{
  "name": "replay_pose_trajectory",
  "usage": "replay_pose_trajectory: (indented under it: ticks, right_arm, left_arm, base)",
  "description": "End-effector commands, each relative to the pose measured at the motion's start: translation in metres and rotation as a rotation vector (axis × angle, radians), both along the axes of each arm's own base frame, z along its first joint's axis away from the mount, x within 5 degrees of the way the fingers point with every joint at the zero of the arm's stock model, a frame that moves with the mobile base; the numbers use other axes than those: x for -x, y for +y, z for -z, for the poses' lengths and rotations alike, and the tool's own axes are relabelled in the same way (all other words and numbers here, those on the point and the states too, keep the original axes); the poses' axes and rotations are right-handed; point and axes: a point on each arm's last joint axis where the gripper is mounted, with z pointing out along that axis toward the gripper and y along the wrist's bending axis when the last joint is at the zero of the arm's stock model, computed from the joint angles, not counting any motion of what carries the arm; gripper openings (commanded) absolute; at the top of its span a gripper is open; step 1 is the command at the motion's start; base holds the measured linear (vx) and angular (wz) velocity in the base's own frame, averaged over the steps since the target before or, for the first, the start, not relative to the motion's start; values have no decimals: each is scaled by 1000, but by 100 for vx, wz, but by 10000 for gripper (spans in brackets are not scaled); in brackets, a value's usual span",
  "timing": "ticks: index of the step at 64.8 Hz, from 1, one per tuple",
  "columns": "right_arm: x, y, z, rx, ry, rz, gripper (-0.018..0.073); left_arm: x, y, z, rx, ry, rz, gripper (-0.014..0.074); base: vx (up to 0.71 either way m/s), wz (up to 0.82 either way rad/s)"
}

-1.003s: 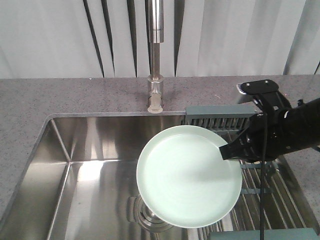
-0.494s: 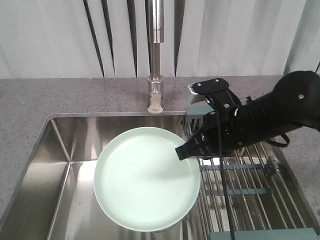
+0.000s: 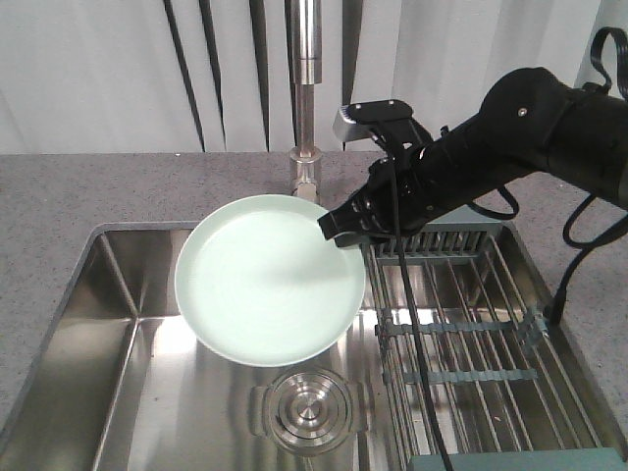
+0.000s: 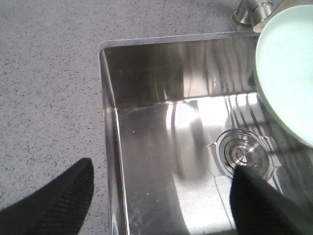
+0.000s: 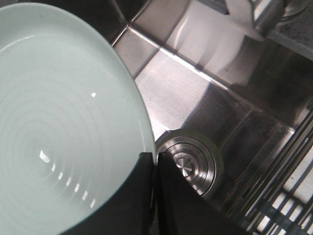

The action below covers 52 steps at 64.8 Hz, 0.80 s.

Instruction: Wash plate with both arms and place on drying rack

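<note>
One steel sink (image 3: 128, 324), the drying rack (image 3: 471, 324) lying across its right part; the plate (image 3: 270, 280) is held above the basin, just left of the rack – right gripper (image 3: 340, 228) clamped on its right rim; left gripper (image 4: 159, 196) empty, jaws wide apart, over the sink's left edge; drain (image 3: 306, 412) below the plate

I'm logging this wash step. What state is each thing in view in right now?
plate: held up over the sink by its rim.
right end effector: shut on the plate's rim.
left end effector: open, holding nothing.
faucet: no water seen running.
drying rack: across the sink's right side, plate not on it yet.
drain: uncovered, no standing water seen.
</note>
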Motion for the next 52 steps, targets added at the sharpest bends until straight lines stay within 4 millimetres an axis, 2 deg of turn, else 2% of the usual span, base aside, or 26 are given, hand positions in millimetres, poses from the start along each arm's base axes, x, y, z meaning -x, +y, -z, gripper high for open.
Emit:
replay_pose_trajectory:
  ticks: [1, 11, 18, 33, 52]
  right_arm:
    - [-7, -14, -33, -49, -91, 38, -1]
    - [-12, -44, -38, -41, -87, 101, -1]
    - [-7, -66, -39, -30, -95, 143, -1]
    - [13, -110, -35, -7, -87, 257, -1]
    - [45, -153, -19, 92, -59, 368, -1]
  left_arm:
    - [-3, -1, -11, 28, -75, -7, 533]
    - [-3, -1, -11, 28, -75, -7, 533]
    - [-3, -1, -11, 28, -75, -7, 533]
    - [-3, -1, -11, 28, -75, -7, 533]
    - [-3, -1, -11, 28, -75, -7, 533]
  base:
    - [0, 0]
    - [0, 0]
    - [0, 0]
    - [0, 0]
    - [0, 0]
